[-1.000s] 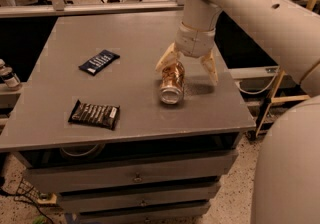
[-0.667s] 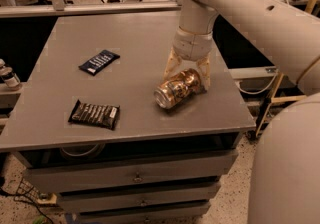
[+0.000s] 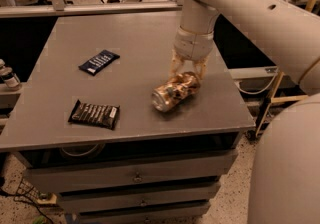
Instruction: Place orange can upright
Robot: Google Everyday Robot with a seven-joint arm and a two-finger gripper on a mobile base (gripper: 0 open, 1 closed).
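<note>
The orange can (image 3: 175, 92) lies on its side on the grey table (image 3: 130, 33), near the front right corner. Its silver end faces the front left. My gripper (image 3: 188, 72) comes down from above at the can's far right end. Its pale fingers (image 3: 174, 66) stand on either side of that end and press against it. The arm reaches in from the upper right.
A dark blue snack packet (image 3: 99, 62) lies left of centre. A dark brown packet (image 3: 95, 114) lies near the front left edge. Drawers (image 3: 135, 175) sit under the tabletop. My pale body (image 3: 287, 168) stands at the right, past the table's edge.
The can has turned from pointing at the front edge to pointing front left. The fingers, first spread wide around it, have closed in on its far end.
</note>
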